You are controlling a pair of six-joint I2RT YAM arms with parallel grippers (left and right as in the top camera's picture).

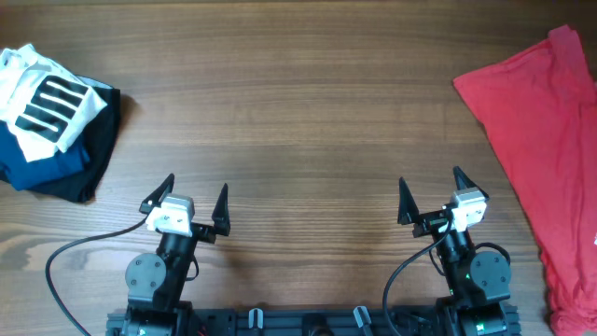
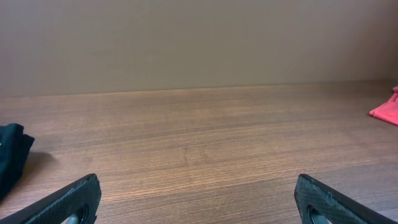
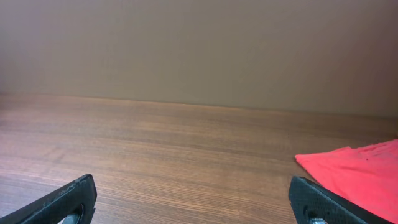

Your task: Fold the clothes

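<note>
Our left tool [image 1: 197, 185] and right tool [image 1: 430, 177] both stand wide open, holding nothing. The red T-shirt [image 1: 546, 131] lies rumpled at the desk's [image 1: 308, 112] right edge. We should pull it to the centre and flatten it first.

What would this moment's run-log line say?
fold: not begun | left end effector: open, empty | right end effector: open, empty | red T-shirt: unfolded, right side
</note>
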